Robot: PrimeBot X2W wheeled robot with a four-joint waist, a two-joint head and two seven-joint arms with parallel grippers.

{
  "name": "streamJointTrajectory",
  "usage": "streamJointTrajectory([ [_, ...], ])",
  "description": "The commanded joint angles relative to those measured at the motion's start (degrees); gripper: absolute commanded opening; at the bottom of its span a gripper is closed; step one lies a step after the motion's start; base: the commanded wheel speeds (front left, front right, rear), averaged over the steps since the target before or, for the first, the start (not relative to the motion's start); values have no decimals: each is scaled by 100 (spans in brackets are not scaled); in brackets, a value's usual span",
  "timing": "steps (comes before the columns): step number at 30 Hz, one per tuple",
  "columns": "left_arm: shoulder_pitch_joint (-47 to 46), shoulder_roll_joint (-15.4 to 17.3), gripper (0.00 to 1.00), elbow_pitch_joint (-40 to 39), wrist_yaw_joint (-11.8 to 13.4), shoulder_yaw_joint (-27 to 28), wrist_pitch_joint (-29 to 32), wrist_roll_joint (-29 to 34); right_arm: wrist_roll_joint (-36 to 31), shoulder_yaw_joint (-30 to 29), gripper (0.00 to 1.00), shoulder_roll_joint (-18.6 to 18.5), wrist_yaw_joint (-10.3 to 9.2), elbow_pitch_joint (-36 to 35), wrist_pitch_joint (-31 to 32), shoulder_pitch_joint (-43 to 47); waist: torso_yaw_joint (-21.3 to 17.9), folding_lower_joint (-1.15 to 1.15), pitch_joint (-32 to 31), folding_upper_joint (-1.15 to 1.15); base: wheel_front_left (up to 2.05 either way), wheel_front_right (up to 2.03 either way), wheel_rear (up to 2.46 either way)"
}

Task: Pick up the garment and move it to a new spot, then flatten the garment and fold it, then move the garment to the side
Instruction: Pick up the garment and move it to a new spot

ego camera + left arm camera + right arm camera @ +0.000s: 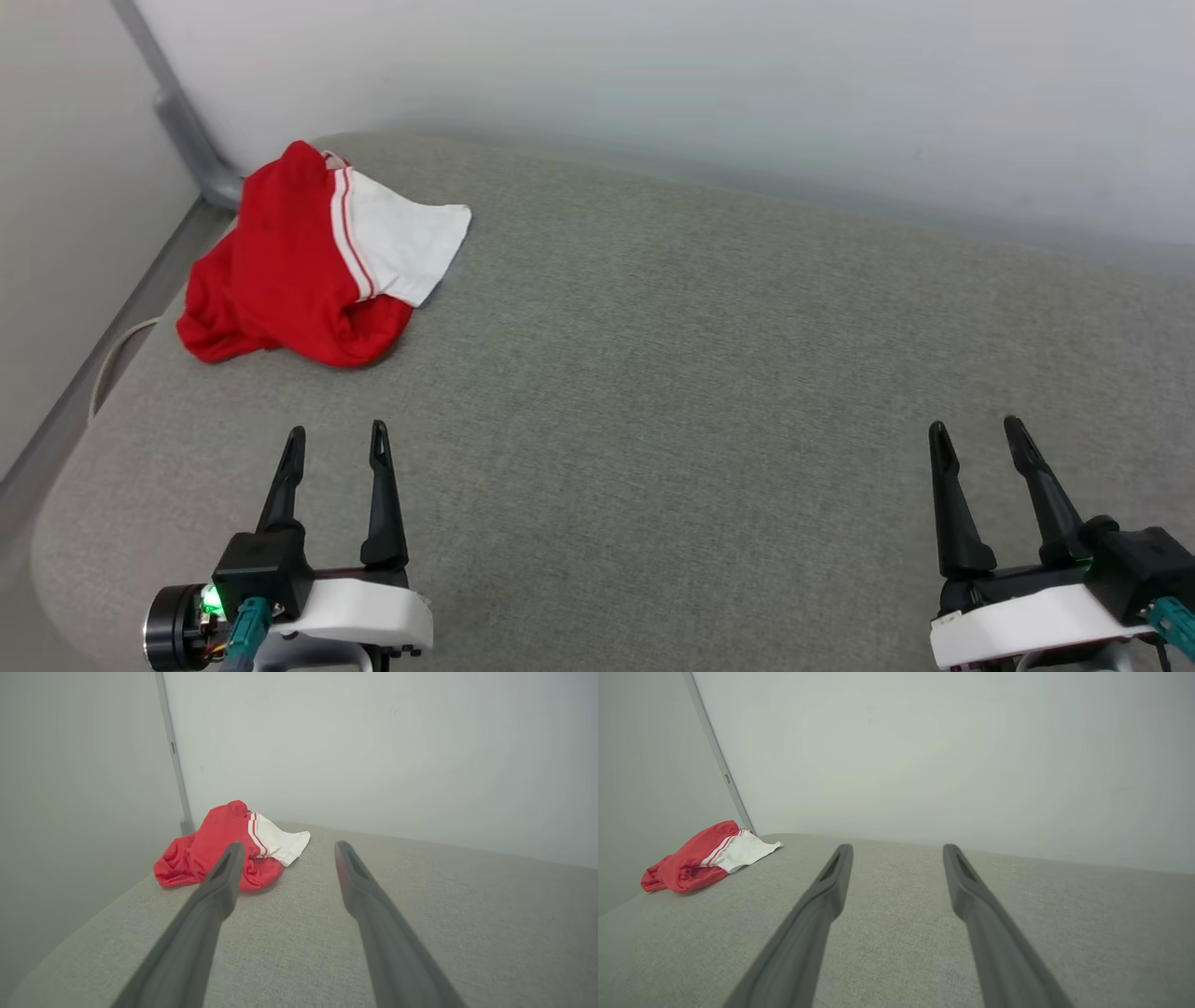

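Grey fabric surface [653, 373] against pale walls [653, 84], with a grey post [182, 121] in the far left corner.

Garment [280, 271]: a crumpled red heap at the far left corner of the surface. One white sleeve [406, 238] with striped trim lies on top and points right.

Left gripper [337, 432] and right gripper [976, 427]: both over the near part of the surface, jaws wide, holding nothing. The left is the nearer to the garment yet well apart from it; the right is farther off.

Progress, as judged: nothing is done yet. The garment has not been picked up, so the move, the flattening, the folding and the setting aside are all left. The left gripper looks better placed for the first reach.

Hidden or unclear: any print, the collar, the second sleeve and the hem are lost in the folds, so which side faces up cannot be told. The surface's right end is cut off.
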Motion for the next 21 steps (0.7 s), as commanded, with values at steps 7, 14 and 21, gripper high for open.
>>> streamJointTrajectory([
  [7, 74, -10, 100, 19, 60, 33, -14, -100, -74, 50, 100, 9, -4, -26, -14, 40, 719, 0, -47, 0, 0, 0, 0],
  [14, 130, -9, 100, 21, 92, 62, -14, -186, -122, 88, 100, 9, -4, -10, -14, 74, 1148, 0, -65, 0, 0, 0, 0],
  [21, 185, -10, 100, 19, 103, 142, -14, -227, -141, 107, 100, 9, -4, 9, -14, 36, 1311, 0, -65, 0, 0, 0, 0],
])
